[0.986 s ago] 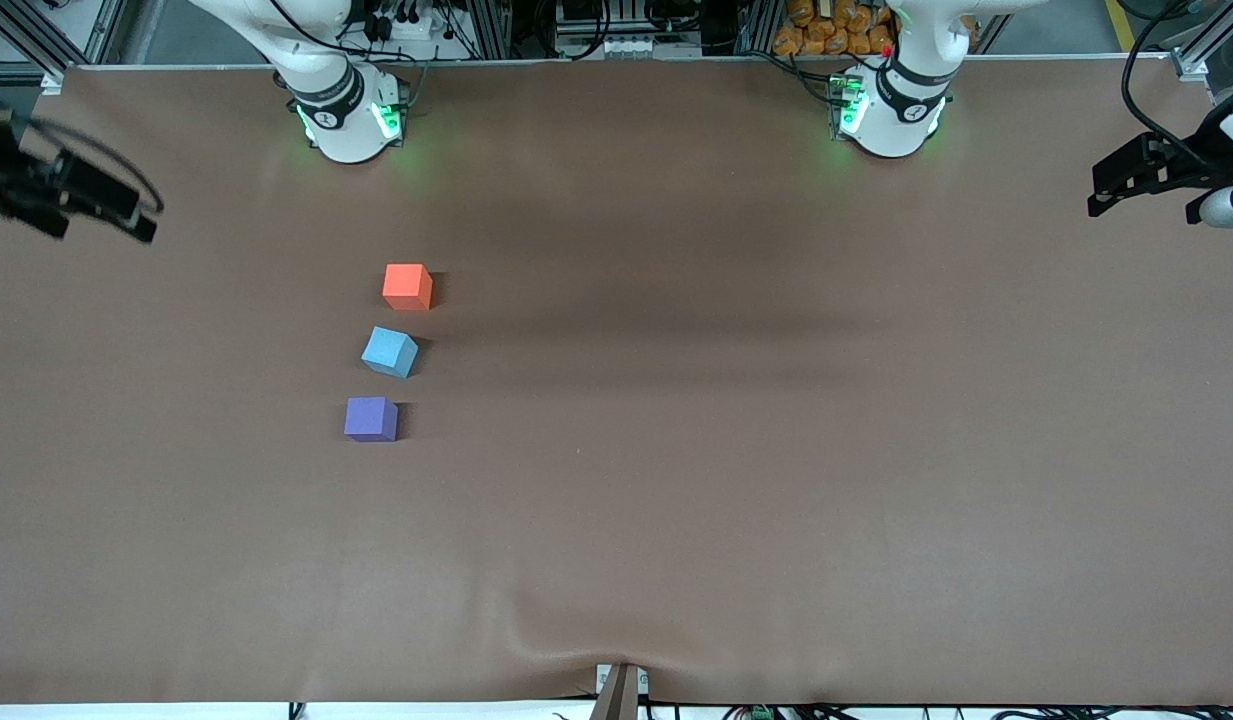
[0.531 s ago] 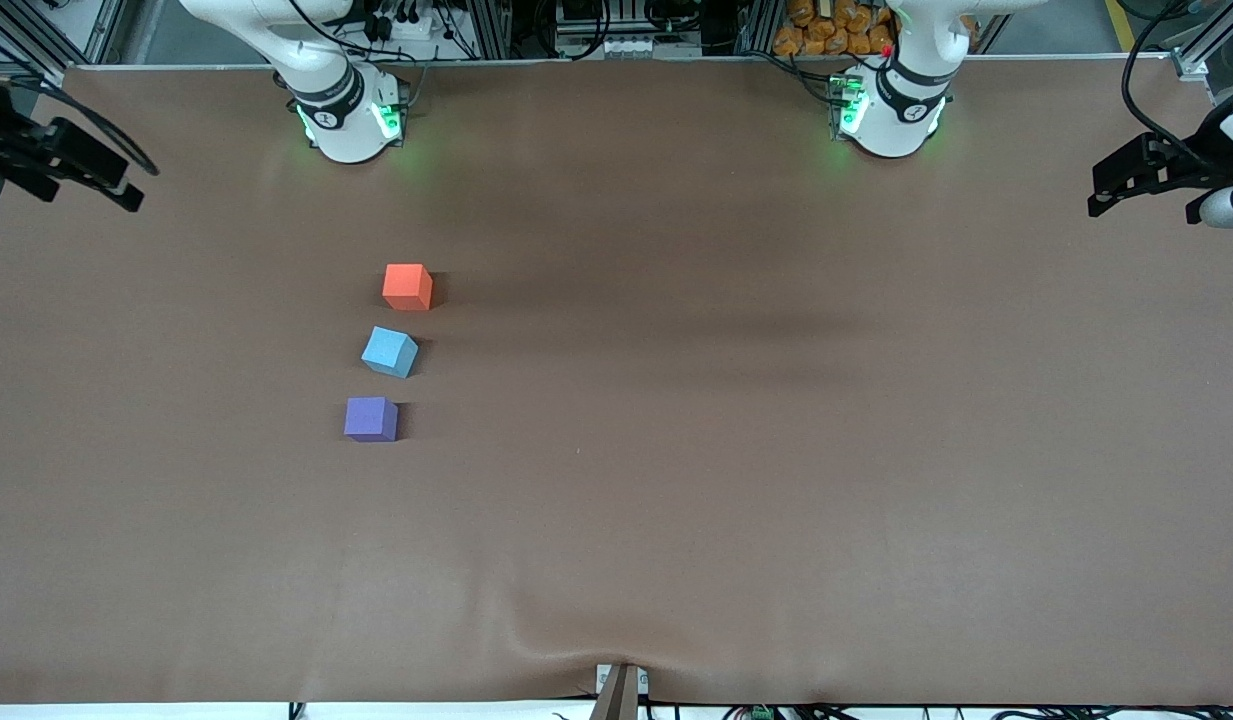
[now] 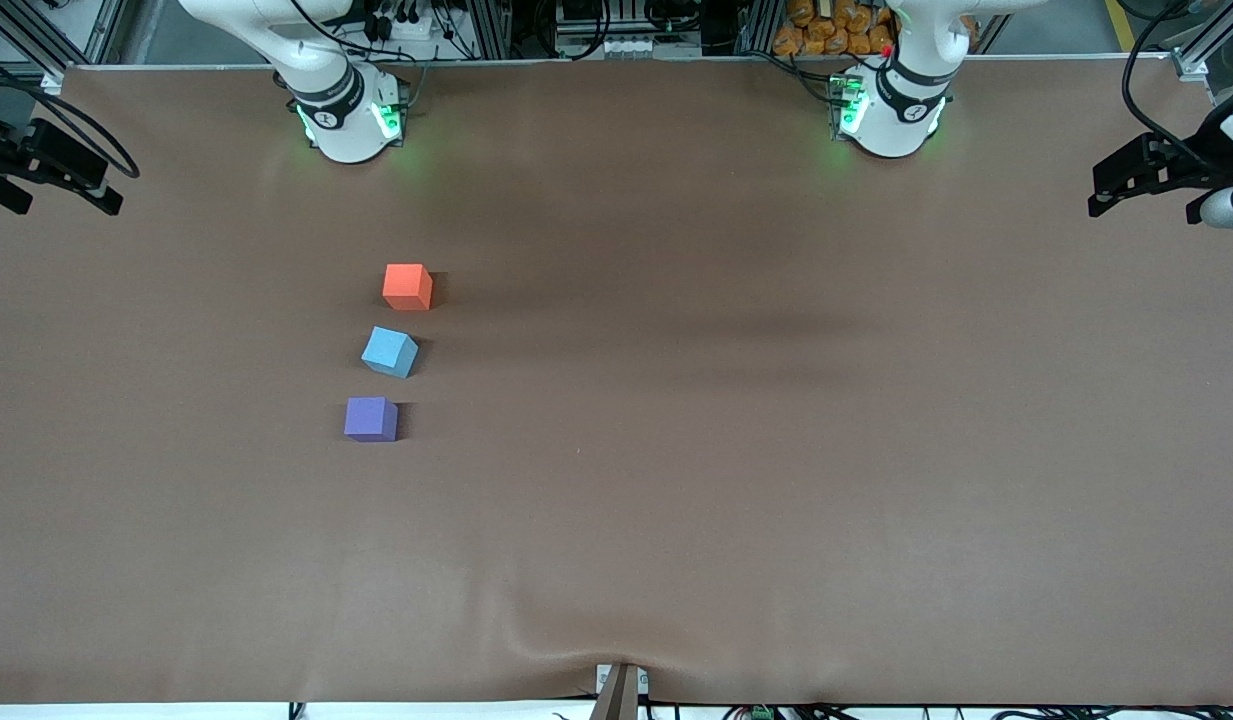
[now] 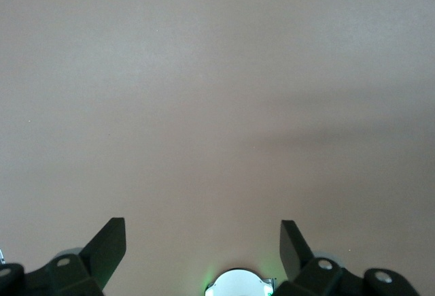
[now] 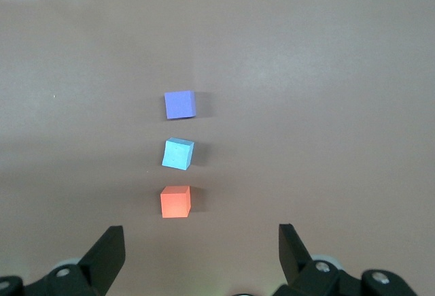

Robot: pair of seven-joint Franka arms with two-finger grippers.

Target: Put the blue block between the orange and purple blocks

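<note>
We see three small matte cubes lined up on the brown tabletop (image 3: 736,480), toward the right arm's end. The light sky-blue matte cube (image 3: 389,351) sits between the other two: the orange-red matte cube (image 3: 407,286) lies farther from the front camera, the violet-purple matte cube (image 3: 370,418) nearer to it. The sky-blue cube is turned a little against its neighbours, and bare tabletop shows on both sides of it, so it touches neither.

The right wrist view gives us the same row from above: violet-purple cube (image 5: 180,104), sky-blue cube (image 5: 178,153), orange-red cube (image 5: 175,201), each apart from the next.

Now the arms. The right tool (image 3: 46,170) hangs over the tabletop's edge at the right arm's end, well apart from the cubes. In its own wrist view the right tool (image 5: 202,255) has its two dark fingers (image 5: 109,252) spread wide with nothing between them.

The left tool (image 3: 1141,180) hangs over the edge at the left arm's end, and this arm waits. Its wrist view shows the left tool (image 4: 202,248) spread just as wide, fingers (image 4: 292,245) apart, only bare tabletop (image 4: 217,92) below it.
</note>
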